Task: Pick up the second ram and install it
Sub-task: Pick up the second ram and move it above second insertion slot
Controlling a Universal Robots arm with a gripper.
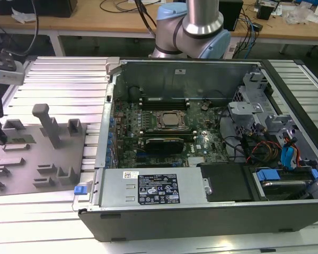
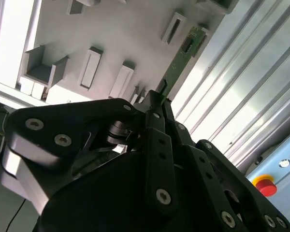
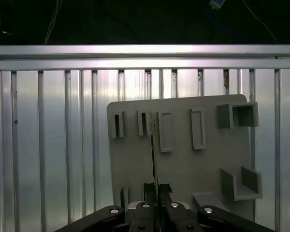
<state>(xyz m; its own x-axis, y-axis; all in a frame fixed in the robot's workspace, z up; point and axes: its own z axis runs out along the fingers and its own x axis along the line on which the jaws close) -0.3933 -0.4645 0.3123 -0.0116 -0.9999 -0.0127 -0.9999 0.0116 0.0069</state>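
One long, thin green stick with dark chips, the second ram [image 2: 179, 60], stands on edge at the grey holder plate [image 3: 183, 174], one end pinched between the narrowly closed fingers of the single gripper [image 3: 157, 189]. One open computer case [image 1: 201, 218] on the ribbed bench [image 1: 58, 79] holds a motherboard [image 1: 201, 145].

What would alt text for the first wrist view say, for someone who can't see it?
The gripper is shut on the second ram, a thin green stick seen edge-on, over a grey holder plate on a ribbed metal table.
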